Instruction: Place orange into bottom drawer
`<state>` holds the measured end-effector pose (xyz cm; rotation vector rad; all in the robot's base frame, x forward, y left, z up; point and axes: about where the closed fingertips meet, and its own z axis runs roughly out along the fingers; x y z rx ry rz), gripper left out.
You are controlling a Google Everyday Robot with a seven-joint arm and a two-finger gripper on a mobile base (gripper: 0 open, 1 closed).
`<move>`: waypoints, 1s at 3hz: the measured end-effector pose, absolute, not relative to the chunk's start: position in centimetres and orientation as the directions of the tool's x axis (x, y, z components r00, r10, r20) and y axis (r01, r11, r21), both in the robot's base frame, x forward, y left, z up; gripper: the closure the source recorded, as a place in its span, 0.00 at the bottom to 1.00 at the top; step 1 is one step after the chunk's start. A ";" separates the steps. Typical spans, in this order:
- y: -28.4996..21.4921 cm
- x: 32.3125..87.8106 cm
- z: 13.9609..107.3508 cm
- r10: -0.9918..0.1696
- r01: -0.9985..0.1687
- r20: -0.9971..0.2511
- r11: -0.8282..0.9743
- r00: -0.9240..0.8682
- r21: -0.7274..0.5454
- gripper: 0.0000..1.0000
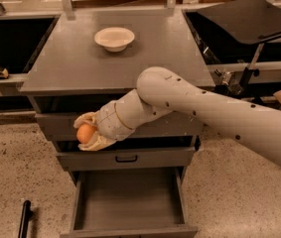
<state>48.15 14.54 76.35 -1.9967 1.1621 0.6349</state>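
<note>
My gripper (87,133) is shut on the orange (85,132), a small round fruit held between the cream fingers. It hangs in front of the top drawer front, left of centre, above the middle drawer. The bottom drawer (129,200) is pulled out below, a deep grey box with a bare flat floor. The orange is above and left of that drawer's opening. My white arm (219,113) reaches in from the right across the cabinet front.
A cream shallow bowl (114,37) sits on the grey cabinet top (160,53). The middle drawer (126,158) with a black handle is shut. A black bar (24,218) lies on the speckled floor at lower left. A black tray stand (249,19) is at upper right.
</note>
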 end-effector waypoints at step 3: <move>16.2 49.0 62.7 -0.477 -0.965 -0.838 -0.127 0.264 -0.231 1.00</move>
